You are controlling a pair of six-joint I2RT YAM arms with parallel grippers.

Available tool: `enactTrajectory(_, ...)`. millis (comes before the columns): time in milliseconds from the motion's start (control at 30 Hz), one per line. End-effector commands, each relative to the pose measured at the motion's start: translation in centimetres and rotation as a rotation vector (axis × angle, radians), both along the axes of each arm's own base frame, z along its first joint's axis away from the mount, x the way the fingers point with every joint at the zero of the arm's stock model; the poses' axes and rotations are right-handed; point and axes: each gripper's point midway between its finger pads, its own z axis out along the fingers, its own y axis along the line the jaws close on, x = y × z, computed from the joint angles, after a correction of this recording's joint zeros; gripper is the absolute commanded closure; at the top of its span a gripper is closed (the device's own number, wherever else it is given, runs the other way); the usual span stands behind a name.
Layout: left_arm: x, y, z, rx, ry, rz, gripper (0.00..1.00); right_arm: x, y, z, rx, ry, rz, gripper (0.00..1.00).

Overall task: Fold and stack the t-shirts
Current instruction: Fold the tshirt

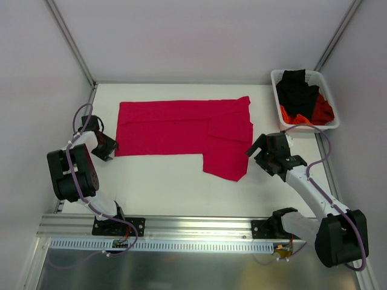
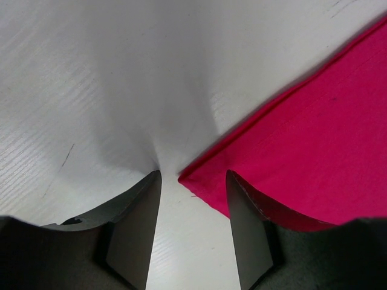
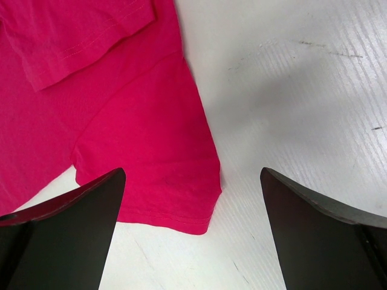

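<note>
The crimson-pink t-shirt (image 1: 181,130) lies flat across the middle of the table, partly folded lengthwise, with one sleeve sticking out toward the near right. My left gripper (image 1: 107,147) is open at the shirt's near-left corner (image 2: 187,178), which lies between its fingers. My right gripper (image 1: 261,151) is open wide just right of the sleeve (image 3: 163,181), low over the table and holding nothing. A black t-shirt (image 1: 296,90) and an orange-red t-shirt (image 1: 323,112) lie bunched in the basket.
The white plastic basket (image 1: 329,90) stands at the far right corner. Metal frame posts rise at the far corners. An aluminium rail with the arm bases runs along the near edge.
</note>
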Motion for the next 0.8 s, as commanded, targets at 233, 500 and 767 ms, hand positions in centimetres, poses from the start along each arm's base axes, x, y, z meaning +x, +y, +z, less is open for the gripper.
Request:
enactTrajectory(233,-1.0,0.8,-1.6,0.059,0.083,-0.039,0.63,-0.7,-0.9,0.1,-0.016,0.005,-0.056,0.01)
enactTrajectory(500,-1.2,0.1,-2.0,0.047,0.093,-0.070,0.80,-3.0,-1.5,-1.5,-0.018,0.091,-0.089,0.01)
enactTrajectory(767,-0.3,-0.2,-1.3,0.038,0.063,-0.110,0.86,-4.3,-1.3,-2.9,-0.007,0.152,-0.084,0.01)
